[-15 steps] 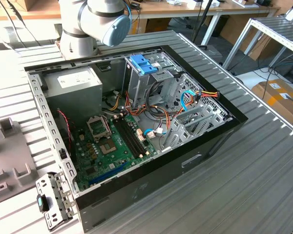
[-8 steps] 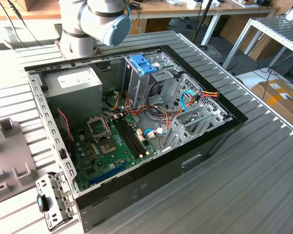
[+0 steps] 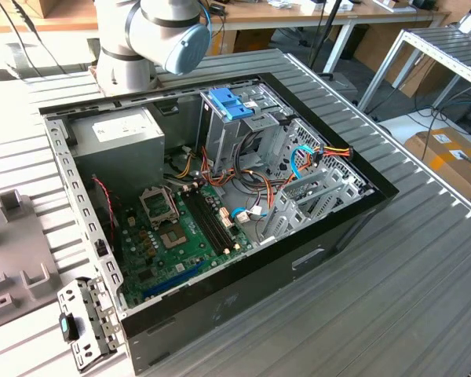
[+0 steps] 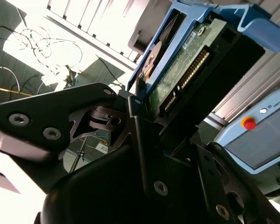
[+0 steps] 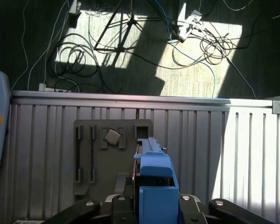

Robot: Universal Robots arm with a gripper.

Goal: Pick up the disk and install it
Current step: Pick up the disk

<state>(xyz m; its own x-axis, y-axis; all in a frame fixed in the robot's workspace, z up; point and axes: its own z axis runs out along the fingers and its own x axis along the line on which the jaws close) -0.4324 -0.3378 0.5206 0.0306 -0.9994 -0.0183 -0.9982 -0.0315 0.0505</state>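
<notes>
Disk (image 4: 182,70) clamped in gripper (image 4: 151,119) (blue rails), open case (image 3: 220,308) holding motherboard (image 3: 180,229)

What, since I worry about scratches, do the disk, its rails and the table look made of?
The disk: matte green circuit board with a pin connector on the visible face; body dark, material unclear. Its rails: smooth moulded blue, likely plastic. The table: ribbed pale grey with a dull sheen, probably aluminium.
</notes>
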